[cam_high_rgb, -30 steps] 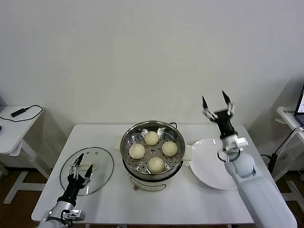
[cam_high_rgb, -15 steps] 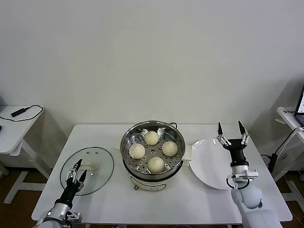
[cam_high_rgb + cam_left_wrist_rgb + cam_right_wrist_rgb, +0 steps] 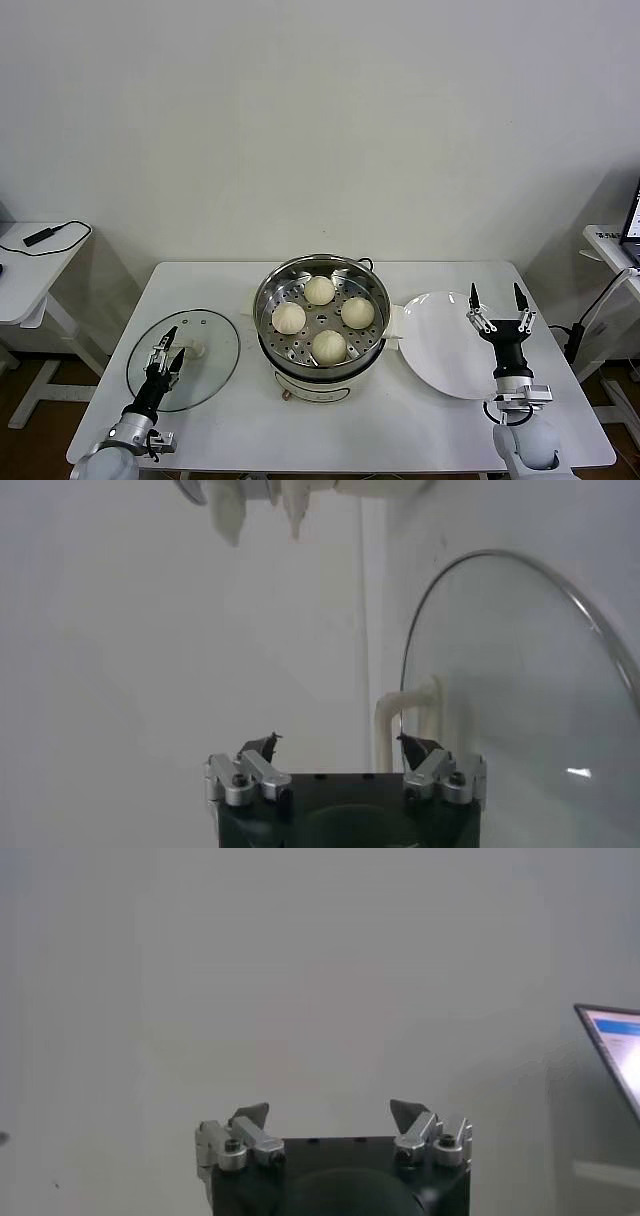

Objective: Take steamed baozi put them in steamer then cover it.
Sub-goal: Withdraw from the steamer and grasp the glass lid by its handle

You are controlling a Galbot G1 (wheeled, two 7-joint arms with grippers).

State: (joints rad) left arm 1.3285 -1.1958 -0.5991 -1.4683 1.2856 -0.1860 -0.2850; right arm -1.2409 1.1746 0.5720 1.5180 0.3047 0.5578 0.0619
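Left tool (image 3: 165, 352), open, is poised at the glass lid (image 3: 205, 345) near the worktop's (image 3: 250, 430) left edge, all four steamed baozi (image 3: 319, 290) being judged loaded in the steamer (image 3: 320, 315), so grasping the lid's handle (image 3: 192, 351) is called for next, while the open right tool (image 3: 495, 307) is held idle over the plate (image 3: 440, 345).

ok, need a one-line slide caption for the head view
Four baozi sit in the uncovered steamer; left gripper open over the glass lid, right gripper open above the white plate.

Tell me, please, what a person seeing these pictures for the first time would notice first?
First, the shiny steamer at the table's centre, uncovered, with four baozi on its perforated tray. Its glass lid lies flat on the robot's left with the open left gripper over it. On the right, a bare white plate sits beside the open, raised right gripper.
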